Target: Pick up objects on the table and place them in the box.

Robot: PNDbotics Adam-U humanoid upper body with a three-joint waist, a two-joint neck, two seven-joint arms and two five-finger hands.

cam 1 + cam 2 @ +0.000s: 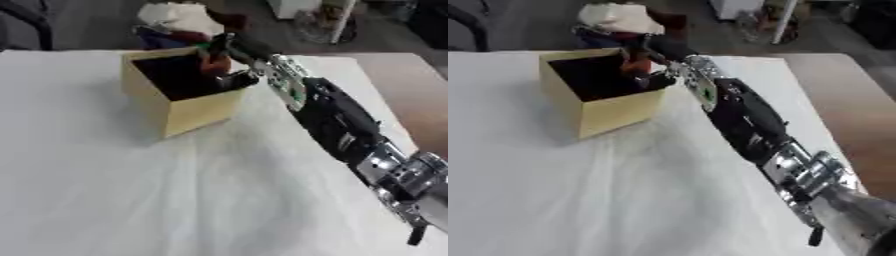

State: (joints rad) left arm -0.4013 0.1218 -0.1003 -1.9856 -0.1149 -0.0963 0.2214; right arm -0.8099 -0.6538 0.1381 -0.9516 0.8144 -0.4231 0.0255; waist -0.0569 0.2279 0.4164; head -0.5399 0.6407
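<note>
An open tan cardboard box (pixel 185 107) stands on the white table (pixel 131 190) toward the far side, its inside dark. My right arm reaches in from the lower right up to the box's far right corner. My right hand (pixel 229 59) is over the box's opening, fingers curled round a small reddish-orange object (pixel 213 64) with a green bit at its top. The object hangs just inside the box's rim. My left hand shows in neither view.
The white cloth covers the table in front of and left of the box. A brown surface (pixel 420 100) runs along the table's right edge. Beyond the far edge lies a pile of white and dark things (pixel 179 22).
</note>
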